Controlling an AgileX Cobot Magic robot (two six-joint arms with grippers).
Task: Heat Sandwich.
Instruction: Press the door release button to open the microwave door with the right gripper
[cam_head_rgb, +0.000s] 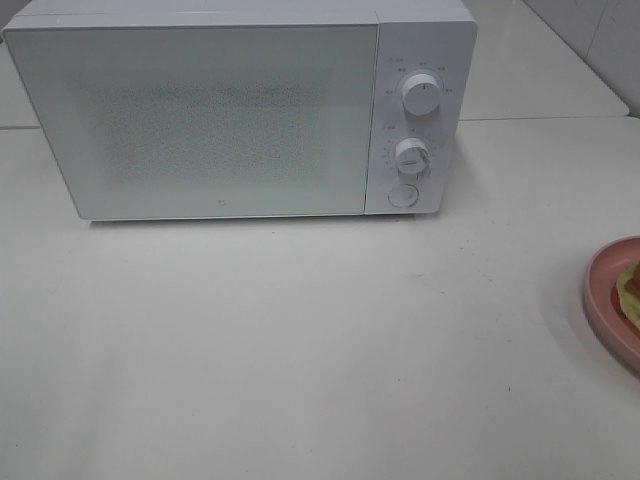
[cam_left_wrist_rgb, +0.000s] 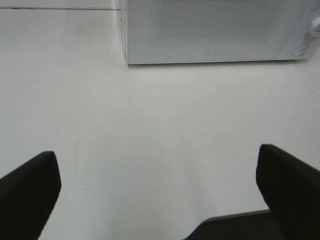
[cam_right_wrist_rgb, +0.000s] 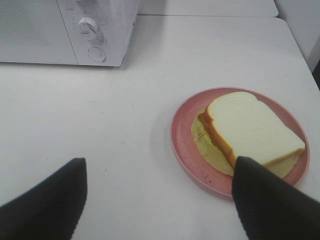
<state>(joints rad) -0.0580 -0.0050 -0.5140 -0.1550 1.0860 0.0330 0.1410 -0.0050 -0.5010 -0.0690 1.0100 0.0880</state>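
The sandwich (cam_right_wrist_rgb: 250, 125) lies flat on a pink plate (cam_right_wrist_rgb: 182, 145) at the right side of the table (cam_head_rgb: 300, 350), nearer than the microwave (cam_head_rgb: 200, 110) and well apart from it. Its top slice is pale bread with a tan crust, and a yellow-green layer sticks out from under it on the left. In the high view only the left part of the plate shows, cut off by the picture's right edge, with a sliver of the sandwich on it.

The microwave stands at the far side of the table, left of centre, with its door shut. Its control panel is on the right, with two white knobs, the upper knob (cam_head_rgb: 421, 95) above the lower knob (cam_head_rgb: 411, 155), and a round button (cam_head_rgb: 403, 195) below them.

The left gripper (cam_left_wrist_rgb: 160, 195) hangs over bare table in front of the microwave's near left corner, with its jaws spread wide and nothing between them. The right gripper (cam_right_wrist_rgb: 157, 200) is near the plate, its jaws also wide apart and holding nothing. One dark finger (cam_right_wrist_rgb: 270, 205) overlaps the plate's near rim and the sandwich's corner in the wrist view; whether it touches them I cannot tell. Neither gripper shows in the high view.
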